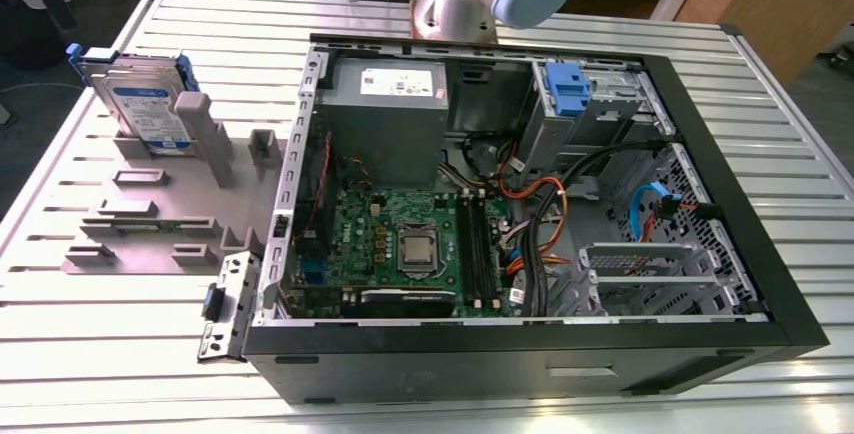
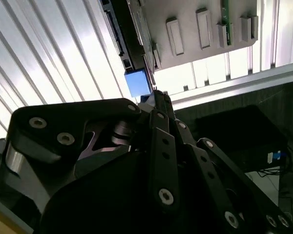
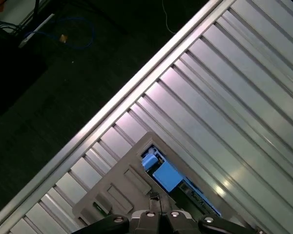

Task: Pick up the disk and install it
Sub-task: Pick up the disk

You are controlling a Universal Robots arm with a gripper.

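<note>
Open computer case (image 1: 727, 154) lying on its side on slatted metal table (image 1: 120, 354), taking up the middle and the exterior view's right. Inside it:
- Motherboard (image 1: 400, 244) lying flat.
- Grey power supply (image 1: 387, 104) sitting toward the table's far edge.
- Blue clip (image 1: 567, 89) sitting in the bay at the case's far corner.
- Orange and black cables (image 1: 541, 194) trailing between board and bays.

Grey fixture (image 1: 147, 224) resting beside the case, toward the table edge at the exterior view's left. In the first wrist view, blue cable (image 3: 83, 36) lying on dark floor (image 3: 63, 87) beyond the table edge.
</note>
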